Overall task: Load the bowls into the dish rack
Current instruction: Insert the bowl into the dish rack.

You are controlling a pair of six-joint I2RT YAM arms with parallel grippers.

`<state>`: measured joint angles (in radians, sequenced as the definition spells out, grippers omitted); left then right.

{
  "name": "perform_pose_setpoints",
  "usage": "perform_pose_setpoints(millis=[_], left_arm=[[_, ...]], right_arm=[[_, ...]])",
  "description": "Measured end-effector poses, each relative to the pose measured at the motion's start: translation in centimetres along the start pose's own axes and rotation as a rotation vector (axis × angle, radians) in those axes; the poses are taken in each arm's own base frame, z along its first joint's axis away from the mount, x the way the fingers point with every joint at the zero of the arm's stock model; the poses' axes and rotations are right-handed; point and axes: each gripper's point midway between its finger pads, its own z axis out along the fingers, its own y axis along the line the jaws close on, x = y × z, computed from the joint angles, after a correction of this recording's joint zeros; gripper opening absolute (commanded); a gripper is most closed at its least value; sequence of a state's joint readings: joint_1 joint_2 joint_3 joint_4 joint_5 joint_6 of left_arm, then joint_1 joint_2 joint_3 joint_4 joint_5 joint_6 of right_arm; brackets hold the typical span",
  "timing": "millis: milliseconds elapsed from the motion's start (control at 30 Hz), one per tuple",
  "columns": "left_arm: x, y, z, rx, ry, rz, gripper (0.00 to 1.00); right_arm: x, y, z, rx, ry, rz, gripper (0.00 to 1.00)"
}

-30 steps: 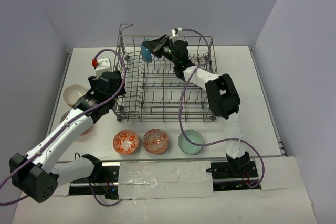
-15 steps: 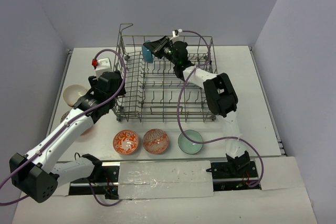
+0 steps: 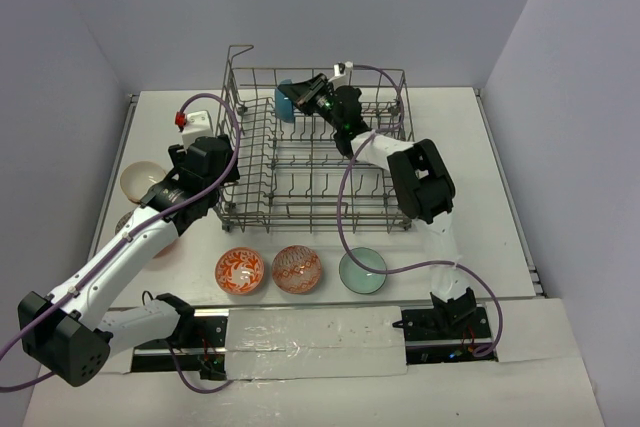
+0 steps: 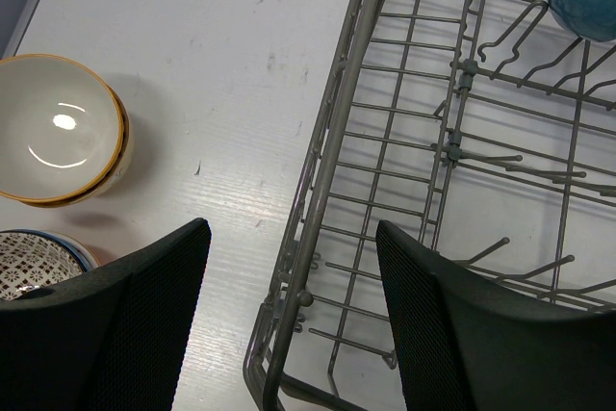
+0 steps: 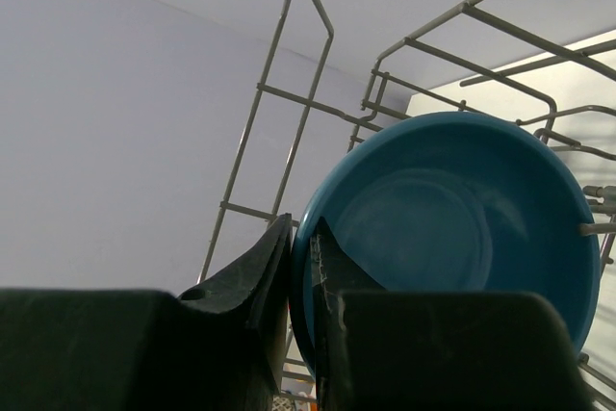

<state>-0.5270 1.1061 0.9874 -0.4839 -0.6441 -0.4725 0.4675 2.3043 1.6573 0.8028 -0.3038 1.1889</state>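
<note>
- Since a second ago, the right fingers (image 5: 281,255) have carried the teal bowl (image 3: 286,102) a little right and inward along the rack's (image 3: 300,211) far-left corner; the left arm has not moved.
- Right fingers are clenched on the teal bowl's rim, one inside and one outside. The bowl is on edge, hollow toward the wrist camera.
- Left fingers (image 3: 222,159) are spread wide, grasping nothing, hanging over the rack's left rim.
- Teal bowl is up at the rack's top wires, far-left corner, not seated yet as far as I can tell.
- Other bowls: two orange patterned (image 3: 240,270) and one pale green (image 3: 362,270) sit in a row on the desk (image 3: 480,177) just in front of the rack. A tan-rimmed bowl (image 4: 58,132) and a blue-white one (image 4: 38,262) sit left of the rack.
- Step in hand, likely: slot the teal bowl between the tines.
- To do it well: keep the bowl on edge, bring it straight down clear of the top wire and line the rim up with a gap between tines. Let go only once it leans on a tine, or it may tip or roll.
- Task looks early, with most bowls on the desk.
- Desk is white and matte with faint scuffs near the rack's left side.
- Walls are plain pale lilac-grey on three sides, close around the desk.
</note>
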Motion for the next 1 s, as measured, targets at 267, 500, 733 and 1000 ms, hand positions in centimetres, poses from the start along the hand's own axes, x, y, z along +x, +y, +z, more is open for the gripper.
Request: perform_pose_setpoints(millis=[267,500,733,1000], left_arm=[[0.1,0.0,0.0,0.000,0.002,0.001,0.75],[0.1,-0.1,0.0,0.003,0.004,0.002,0.75],[0.2,-0.2,0.1,0.011,0.010,0.008,0.74],[0.3,-0.3,0.0,0.018,0.013,0.010,0.74]], right_arm=[[-0.1,0.0,-0.1,-0.008,-0.008,-0.003,0.08],[-0.3,-0.2,-0.5,-0.011,-0.011,-0.002,0.17],[-1.0,-1.4,-1.5,0.015,-0.011,-0.006,0.28],[-0.9,-6.1,-3.3,0.139,0.022,0.011,0.44]])
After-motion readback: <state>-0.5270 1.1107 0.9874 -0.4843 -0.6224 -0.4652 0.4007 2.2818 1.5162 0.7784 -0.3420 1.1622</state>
